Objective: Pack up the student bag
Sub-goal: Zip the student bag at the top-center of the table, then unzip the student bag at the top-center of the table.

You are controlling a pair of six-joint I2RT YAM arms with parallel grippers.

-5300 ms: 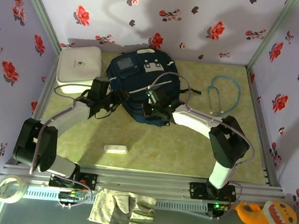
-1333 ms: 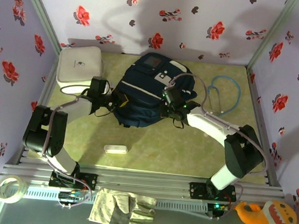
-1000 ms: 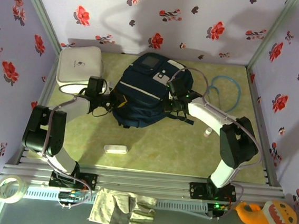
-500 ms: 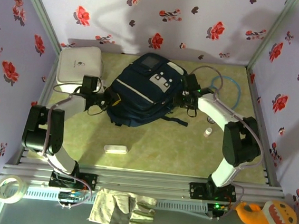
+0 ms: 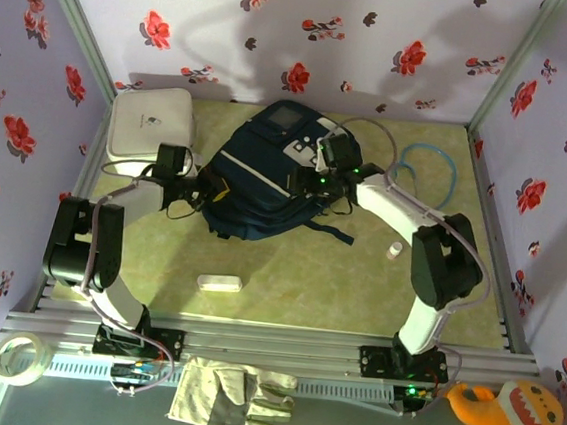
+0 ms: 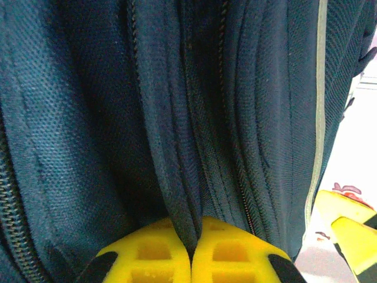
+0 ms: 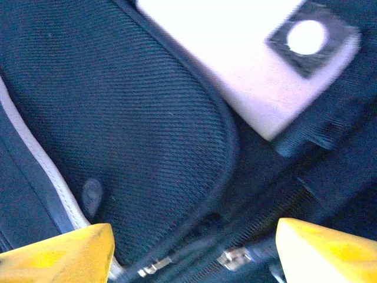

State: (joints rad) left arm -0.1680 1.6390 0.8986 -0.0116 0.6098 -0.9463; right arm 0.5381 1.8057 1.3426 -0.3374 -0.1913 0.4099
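left gripper (image 6: 191,259) pinches a fold of the student bag (image 5: 266,186); right gripper (image 7: 194,250) stands apart. centre it on the zipper pull (image 7: 234,257) before you close.

Left arm (image 5: 129,202), right arm (image 5: 393,200): white rounded shells, black joints
Fingers (image 6: 154,252): yellow plastic, square recesses
Cable (image 5: 372,126): thin grey loop
Lights (image 5: 322,181): small, green

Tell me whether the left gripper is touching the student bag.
Touching. The left wrist view shows the left gripper with its yellow jaws shut together, pinching a navy fabric fold of the student bag.
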